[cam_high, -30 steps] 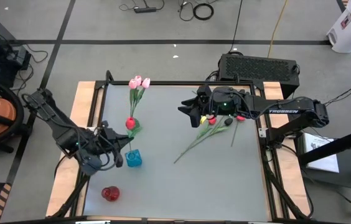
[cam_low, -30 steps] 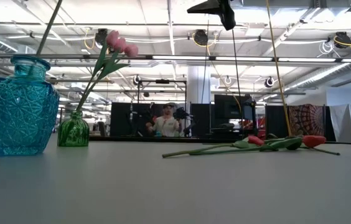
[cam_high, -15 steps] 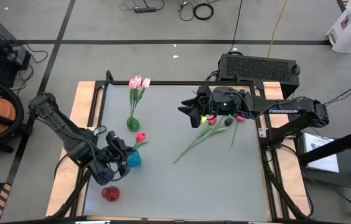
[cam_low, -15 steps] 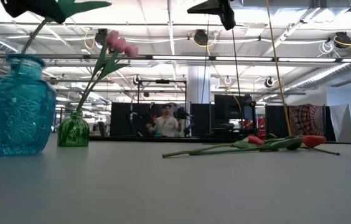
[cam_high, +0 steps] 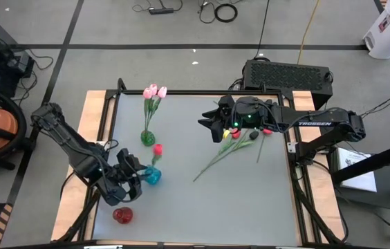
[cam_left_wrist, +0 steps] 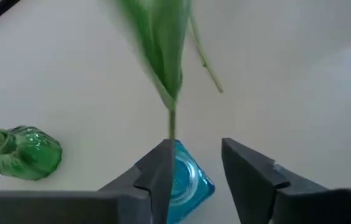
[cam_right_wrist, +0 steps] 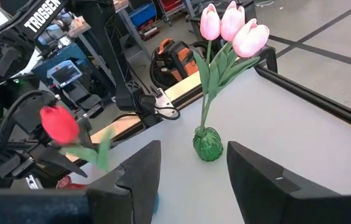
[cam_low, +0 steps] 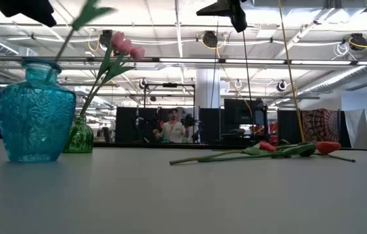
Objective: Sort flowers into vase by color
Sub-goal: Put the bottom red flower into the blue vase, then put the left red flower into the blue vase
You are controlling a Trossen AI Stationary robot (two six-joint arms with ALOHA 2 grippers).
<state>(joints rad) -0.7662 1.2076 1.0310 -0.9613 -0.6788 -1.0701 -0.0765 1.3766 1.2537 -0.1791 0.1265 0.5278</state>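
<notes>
1. Left claw [cam_high: 131, 178] sits just beside the blue vase [cam_high: 152, 176] near the table's [cam_high: 181, 207] left edge; fingers [cam_left_wrist: 157, 180] spread, not gripping.
2. Red tulip [cam_high: 157, 150] stands in the blue vase, stem leaning, head above the vase toward the green vase [cam_high: 146, 137]. The left wrist view shows the stem running down into the vase mouth between the open fingers; whether it touches one finger I can't tell.
3. Green vase holds three pink tulips [cam_high: 155, 91], upright, near the table's far left side.
4. Red vase [cam_high: 122, 215] at the near left corner.
5. Right claw [cam_high: 212, 126] hovers over the far middle of the table, fingers [cam_right_wrist: 138, 168] apart, holding nothing.
6. Loose flowers [cam_high: 240, 137] lie flat on the table under the right arm, red heads and one dark head, stems pointing toward the table middle.
</notes>
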